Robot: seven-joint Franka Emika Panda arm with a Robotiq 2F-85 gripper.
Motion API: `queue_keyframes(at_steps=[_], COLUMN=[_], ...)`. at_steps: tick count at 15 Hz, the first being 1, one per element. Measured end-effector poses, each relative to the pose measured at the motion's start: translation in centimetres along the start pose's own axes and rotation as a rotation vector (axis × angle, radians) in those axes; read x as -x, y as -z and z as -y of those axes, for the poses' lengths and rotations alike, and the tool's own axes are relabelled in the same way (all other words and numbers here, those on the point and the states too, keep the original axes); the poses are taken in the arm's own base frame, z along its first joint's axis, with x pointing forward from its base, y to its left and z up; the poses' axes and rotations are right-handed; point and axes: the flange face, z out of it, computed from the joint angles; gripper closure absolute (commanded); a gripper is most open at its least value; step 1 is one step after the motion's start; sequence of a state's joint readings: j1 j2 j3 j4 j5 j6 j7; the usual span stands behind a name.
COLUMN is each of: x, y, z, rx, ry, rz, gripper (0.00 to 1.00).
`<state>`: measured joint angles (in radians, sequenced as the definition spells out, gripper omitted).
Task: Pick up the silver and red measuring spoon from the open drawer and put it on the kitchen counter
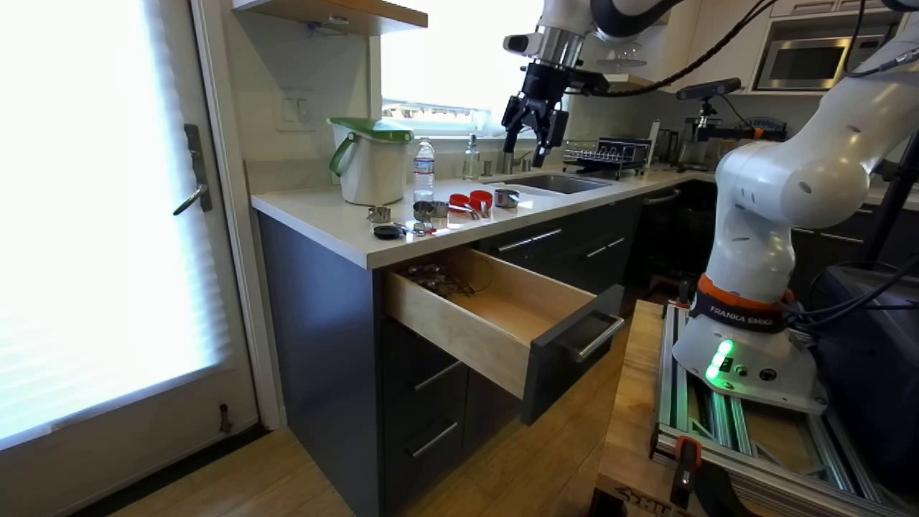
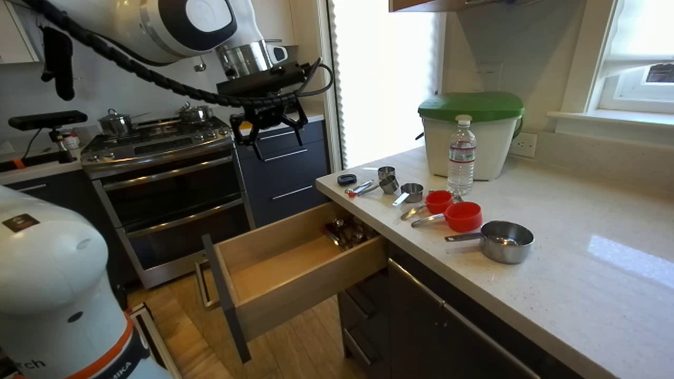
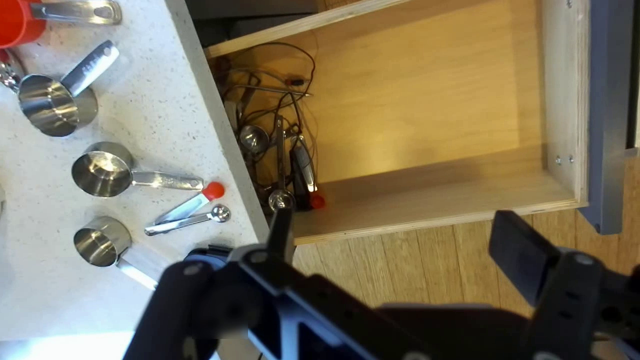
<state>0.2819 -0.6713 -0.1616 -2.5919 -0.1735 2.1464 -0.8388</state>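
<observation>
The silver and red measuring spoon (image 3: 306, 167) lies in the back corner of the open drawer (image 3: 425, 100), its red round end (image 3: 317, 201) near the side wall. Dark wires and other silver utensils crowd around it, partly covering it. In both exterior views the spoon cannot be singled out from this clutter. My gripper (image 3: 393, 224) is open, with wide-apart fingers (image 3: 522, 255) and nothing between them. It hangs well above drawer height, as both exterior views show, with its fingertips (image 2: 300, 139) pointing down. The pale kitchen counter (image 2: 579, 252) overhangs the back of the drawer.
Several metal measuring cups (image 2: 508, 242), two red cups (image 2: 463, 217) and small spoons (image 3: 185, 215) sit along the counter's near edge. Behind them stand a water bottle (image 1: 423, 172) and a white bin with a green lid (image 1: 373, 169). A sink (image 1: 563, 184) lies farther along.
</observation>
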Motion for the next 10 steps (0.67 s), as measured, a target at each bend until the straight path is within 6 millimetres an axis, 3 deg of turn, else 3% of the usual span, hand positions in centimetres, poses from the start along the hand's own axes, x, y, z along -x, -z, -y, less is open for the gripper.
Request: queue_keyframes(at_steps=[7, 10], x=[0.0, -0.9], y=[-0.1, -1.8], z=[-0.1, -0.3], rx=[-0.004, -0.038], ry=[0.01, 0.076], rz=[-0.002, -0.03], gripper=[0.0, 0.0])
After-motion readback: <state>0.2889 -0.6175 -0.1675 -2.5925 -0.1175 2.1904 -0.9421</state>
